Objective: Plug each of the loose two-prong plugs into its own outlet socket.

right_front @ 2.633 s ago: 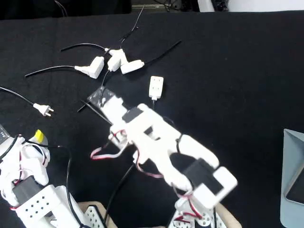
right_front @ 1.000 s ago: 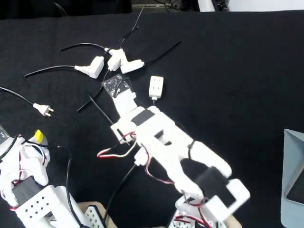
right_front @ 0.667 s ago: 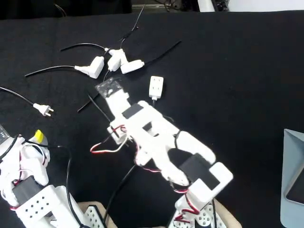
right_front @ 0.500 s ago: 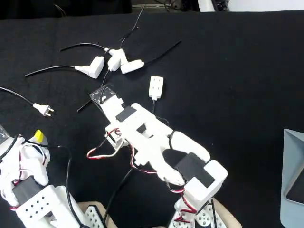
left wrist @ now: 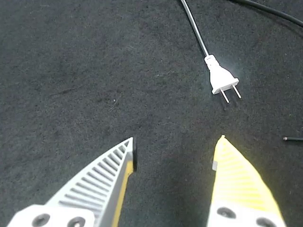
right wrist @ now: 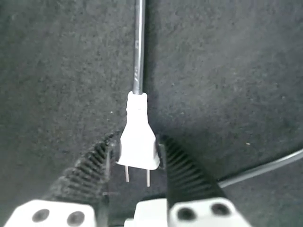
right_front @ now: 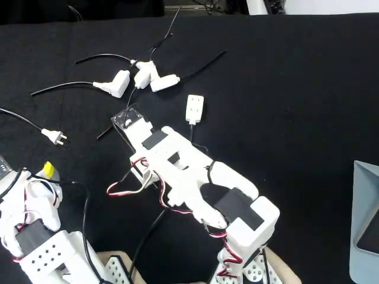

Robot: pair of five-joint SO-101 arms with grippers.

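Nearest the robot, the left hand hangs with fingers apart over the desk, one loose plug lying just ahead, unplugged. Farther out, the right hand is clamped on a second plug, apart from the outlet socket. Judgement: no insertion seen completed; both plugs are outstanding.

The black-clothed desk is stretching from edge to edge in the high view, and its fuzzy weave is showing up close in both wrist views. At its right edge a pale grey-blue bin is sitting, holding something dark that is too cut off to tell. A pale strip is showing beyond the far edge.
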